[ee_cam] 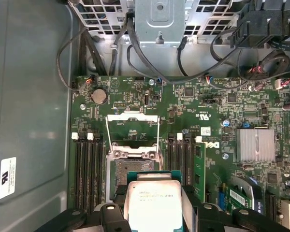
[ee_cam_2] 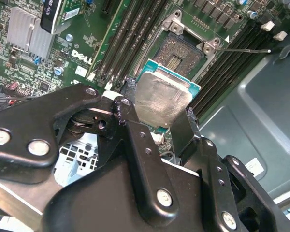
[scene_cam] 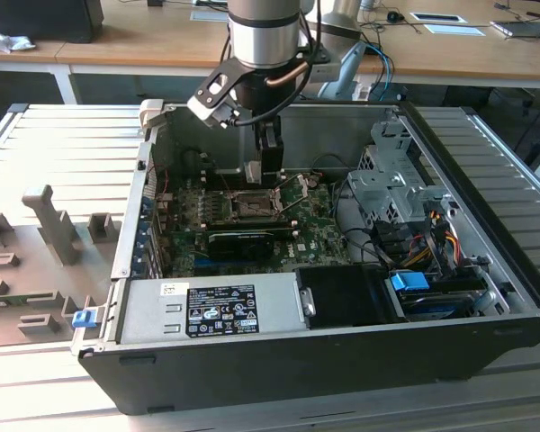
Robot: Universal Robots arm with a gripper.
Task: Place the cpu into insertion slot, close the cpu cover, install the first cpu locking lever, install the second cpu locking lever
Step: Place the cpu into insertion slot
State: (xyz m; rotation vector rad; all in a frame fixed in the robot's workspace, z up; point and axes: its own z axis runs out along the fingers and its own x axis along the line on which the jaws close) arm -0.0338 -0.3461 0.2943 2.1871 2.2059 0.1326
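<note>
My gripper [ee_cam_2: 157,110] is shut on the cpu [ee_cam_2: 162,96], a flat square chip with a dull silver top and a teal edge. Black fingers [ee_cam_2: 135,135] clamp two opposite sides of it. The chip hangs slightly above the motherboard, just short of the open insertion slot [ee_cam_2: 181,53], whose contact field is bare. In the first wrist view the cpu [ee_cam: 152,203] overlaps the near edge of the slot [ee_cam: 130,169]. Beyond it the cpu cover [ee_cam: 133,117] is swung open, and two thin locking levers [ee_cam: 158,135] are raised. In the exterior view the gripper [scene_cam: 259,173] is inside the case, over the slot [scene_cam: 252,205].
Memory slots [ee_cam: 87,164] flank the socket on both sides, with one memory stick [ee_cam: 199,166] standing in them. A finned heatsink [ee_cam: 255,144], black cables [ee_cam: 150,63] and a drive cage [scene_cam: 391,184] lie around the board. The case walls [scene_cam: 130,225] enclose the work area.
</note>
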